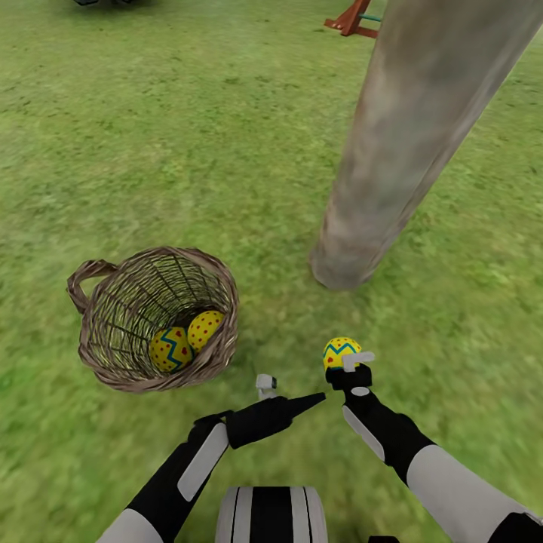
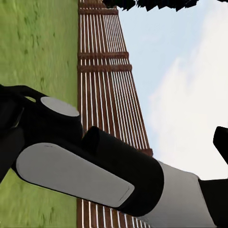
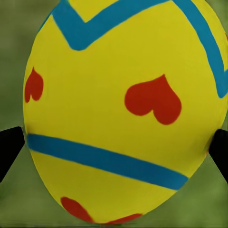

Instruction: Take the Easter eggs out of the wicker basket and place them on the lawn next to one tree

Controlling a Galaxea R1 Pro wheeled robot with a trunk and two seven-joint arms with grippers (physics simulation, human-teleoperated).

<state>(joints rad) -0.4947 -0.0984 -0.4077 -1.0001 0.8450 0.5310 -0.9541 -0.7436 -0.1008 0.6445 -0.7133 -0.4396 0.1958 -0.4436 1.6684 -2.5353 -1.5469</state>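
Wicker basket (image 1: 98, 332) w/ 2 Easter eggs (image 1: 185, 341); right gripper (image 1: 348, 371) grips 3rd.

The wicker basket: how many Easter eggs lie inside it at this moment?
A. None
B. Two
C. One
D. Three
B. In the head view two Easter eggs lie side by side at the bottom of the wicker basket, while the third egg is outside it, held in the right gripper above the lawn near the tree.
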